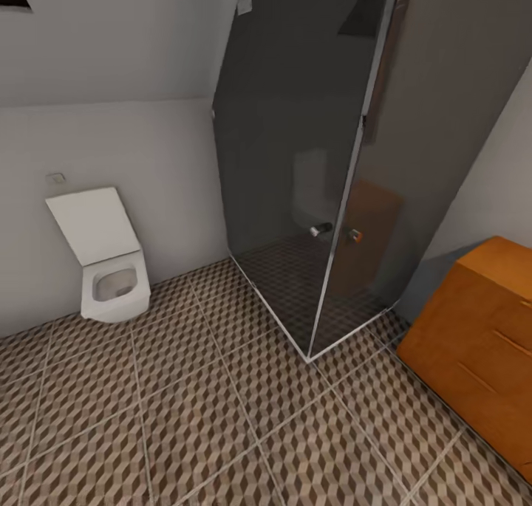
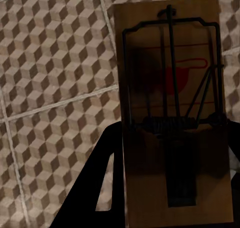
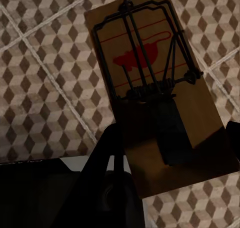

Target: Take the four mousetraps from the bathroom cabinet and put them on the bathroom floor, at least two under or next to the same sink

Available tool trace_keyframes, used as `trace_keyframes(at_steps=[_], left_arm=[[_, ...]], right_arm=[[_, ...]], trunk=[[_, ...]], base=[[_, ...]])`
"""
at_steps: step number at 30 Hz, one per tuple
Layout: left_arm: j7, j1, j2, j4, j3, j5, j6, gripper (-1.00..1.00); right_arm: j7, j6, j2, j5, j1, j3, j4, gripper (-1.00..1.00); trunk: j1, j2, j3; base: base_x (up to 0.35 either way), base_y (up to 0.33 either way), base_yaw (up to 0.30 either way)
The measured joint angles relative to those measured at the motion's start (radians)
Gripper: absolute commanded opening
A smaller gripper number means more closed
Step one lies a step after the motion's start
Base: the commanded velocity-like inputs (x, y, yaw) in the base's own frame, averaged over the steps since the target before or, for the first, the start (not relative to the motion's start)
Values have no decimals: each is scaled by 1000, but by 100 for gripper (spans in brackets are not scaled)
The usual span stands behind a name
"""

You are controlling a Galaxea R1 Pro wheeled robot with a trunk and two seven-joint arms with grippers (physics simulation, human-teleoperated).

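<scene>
Two mousetraps carried, one per tool, above the cube-patterned bathroom floor.
Left tool clamps a mousetrap; right tool clamps another mousetrap. Boards light, stiff; grip bare wood end, off spring bar.

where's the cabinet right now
In the head view the orange-brown cabinet stands at the right edge, on the cube-patterned bathroom floor, just right of the glass shower enclosure; the white toilet is across the room at left.
</scene>
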Motion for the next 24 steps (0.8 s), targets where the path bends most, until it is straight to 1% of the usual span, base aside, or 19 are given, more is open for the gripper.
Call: trace_keyframes(at_steps=[6,13,24], left_arm=[[0,0,0,0,0,0,0,-100],[0,0,0,0,0,0,0,-100],[0,0,0,0,0,0,1,-100]], right_arm=[[0,0,3,0,0,1,0,-100],[0,0,3,0,0,1,0,-100],[0,0,3,0,0,1,0,-100]], trunk=[[0,0,-2],[0,0,-5],[0,0,-9]], base=[[-170,258,285],[-214,205,285],[-25,29,285]])
